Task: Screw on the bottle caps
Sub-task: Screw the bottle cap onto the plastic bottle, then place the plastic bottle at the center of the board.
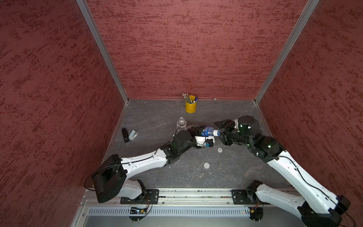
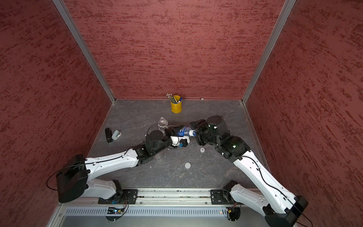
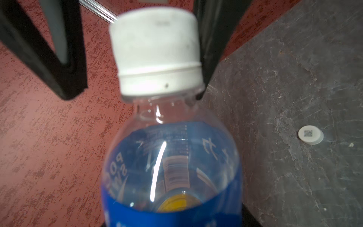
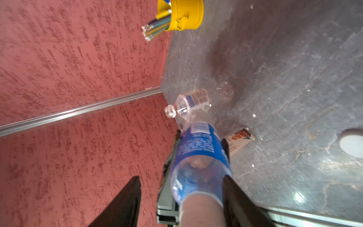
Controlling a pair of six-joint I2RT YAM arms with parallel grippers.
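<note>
Counting one closure of three apparently fitted: blue-labelled bottle [image 1: 207, 131] held level above the table [image 1: 157, 118] by the left gripper [image 1: 199, 132], jaws clamped on its body. Blue-and-white cap [image 3: 157, 55] sits on the neck down to the collar; tightness not discernible. Right gripper [image 1: 221, 133] at that cap, fingers spread either side, gripping nothing. Outstanding: white-labelled bottle [image 1: 181, 123] upright, neck open; wide white cap [image 1: 206, 165] and small marked cap [image 1: 220, 150] lying loose on the table. Third bottle not clearly identifiable.

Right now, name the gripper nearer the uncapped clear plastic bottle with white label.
Left. The left gripper, holding the blue-labelled bottle, is beside the white-labelled bottle; the right gripper, open at the blue one's cap, is farther away.
</note>
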